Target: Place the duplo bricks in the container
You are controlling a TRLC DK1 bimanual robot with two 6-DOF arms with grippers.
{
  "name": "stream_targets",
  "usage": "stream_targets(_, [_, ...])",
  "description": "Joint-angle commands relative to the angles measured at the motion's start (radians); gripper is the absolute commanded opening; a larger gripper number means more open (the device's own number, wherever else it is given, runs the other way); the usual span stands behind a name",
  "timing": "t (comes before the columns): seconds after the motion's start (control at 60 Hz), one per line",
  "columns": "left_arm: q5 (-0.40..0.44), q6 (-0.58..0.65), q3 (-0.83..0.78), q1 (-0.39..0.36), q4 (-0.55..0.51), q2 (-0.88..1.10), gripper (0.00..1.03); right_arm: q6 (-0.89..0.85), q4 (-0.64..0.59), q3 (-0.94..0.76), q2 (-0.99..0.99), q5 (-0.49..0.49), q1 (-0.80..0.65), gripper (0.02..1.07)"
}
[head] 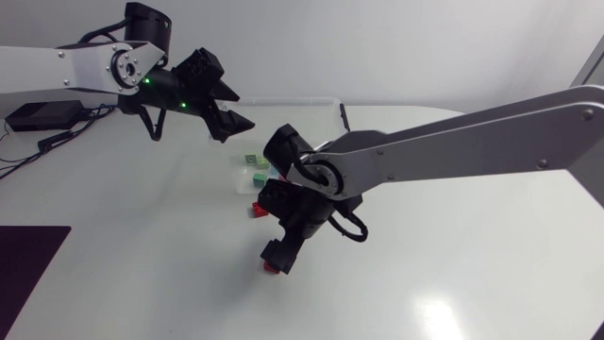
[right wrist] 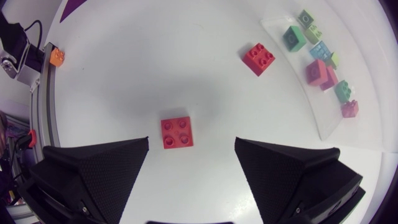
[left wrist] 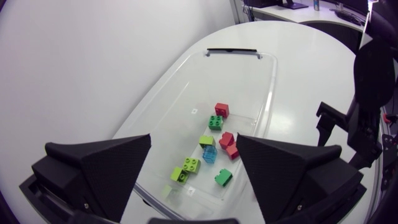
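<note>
A clear plastic container (left wrist: pixel 155 87) holds several duplo bricks, among them a red brick (left wrist: pixel 222 110) and a blue brick (left wrist: pixel 209 155). My left gripper (left wrist: pixel 194 137) hovers open and empty above it, seen high at the back in the head view as the left gripper (head: pixel 245 110). Outside the container (right wrist: pixel 323 118), a red brick (right wrist: pixel 177 132) lies on the table just ahead of my open right gripper (right wrist: pixel 191 149). A second red brick (right wrist: pixel 259 58) sits close to the container's edge. In the head view, the right gripper (head: pixel 276 260) points down over the nearer red brick (head: pixel 272 268).
A black box with cables (head: pixel 42 115) lies at the far left of the table. A dark mat (head: pixel 28 264) covers the front left corner. My right arm (left wrist: pixel 367 112) stands beside the container. White tabletop stretches around the loose bricks.
</note>
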Motion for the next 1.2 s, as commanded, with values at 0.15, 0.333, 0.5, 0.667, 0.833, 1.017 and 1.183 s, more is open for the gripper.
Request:
stream_targets(0.15, [0.0, -0.005, -0.128, -0.007, -0.047, -0.113, 0.98, -0.034, -0.036, 0.015, 0.059, -0.003, 0.016, 1.02])
stream_targets(0.333, [0.0, 0.033, -0.232, 0.001, -0.076, -0.197, 0.98, -0.048, -0.045, 0.036, 0.099, -0.003, 0.016, 0.99])
stream_targets(0.5, [-0.002, 0.068, -0.318, 0.016, -0.102, -0.274, 0.98, -0.052, -0.062, 0.064, 0.126, -0.002, 0.022, 0.99])
stream_targets(0.667, [-0.003, 0.114, -0.428, 0.022, -0.101, -0.315, 0.97, -0.062, -0.083, 0.094, 0.157, 0.0, 0.032, 0.93])
stream_targets(0.833, [-0.002, 0.156, -0.507, 0.024, -0.082, -0.295, 0.97, -0.075, -0.103, 0.113, 0.18, 0.005, 0.041, 0.79])
stream_targets(1.017, [-0.002, 0.157, -0.551, 0.011, -0.029, -0.255, 0.97, -0.083, -0.125, 0.122, 0.194, 0.009, 0.041, 0.53])
stream_targets(1.183, [-0.009, 0.157, -0.579, -0.022, 0.096, -0.143, 0.97, -0.091, -0.123, 0.101, 0.172, 0.012, 0.042, 0.38])
